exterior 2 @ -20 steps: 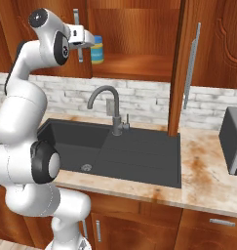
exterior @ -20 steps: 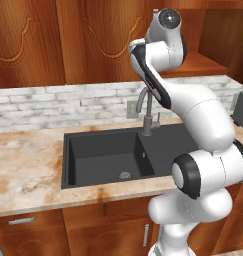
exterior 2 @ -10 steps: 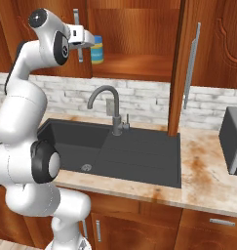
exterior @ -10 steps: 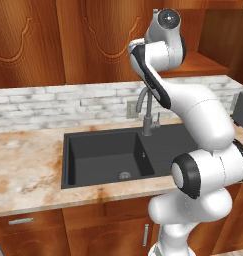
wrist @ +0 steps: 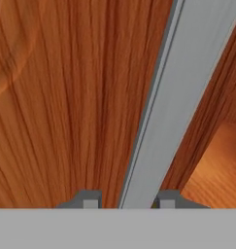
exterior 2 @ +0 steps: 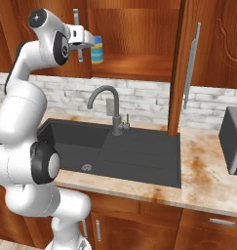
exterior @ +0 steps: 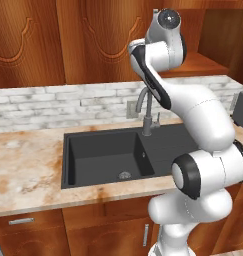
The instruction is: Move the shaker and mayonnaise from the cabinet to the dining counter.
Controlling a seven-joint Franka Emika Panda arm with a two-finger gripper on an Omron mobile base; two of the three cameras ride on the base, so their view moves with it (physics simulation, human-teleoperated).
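At the wall cabinet (exterior 2: 139, 44), our gripper (wrist: 125, 199) stood hard against the long silver handle (wrist: 177, 97) of the door (wrist: 66, 97), the bar rising straight up between our two fingertips (wrist: 90, 199) in the hand view. One tip sat on either side of the bar, close to it, yet we could not tell whether they had clamped onto the metal or merely bracketed it. The handle's long axis ran away from the fingers, leaning slightly toward the open side of the cabinet, where a strip of bare shelf (wrist: 216, 160) showed beyond the door's edge. In the right base view the mayonnaise (exterior 2: 97, 50) stood upright on that shelf, just past the gripper (exterior 2: 87, 43) and deeper inside the cabinet. We judged that the coming move hinged on that bar, with the jar waiting behind the door it governs. The shaker was not something we could make out.
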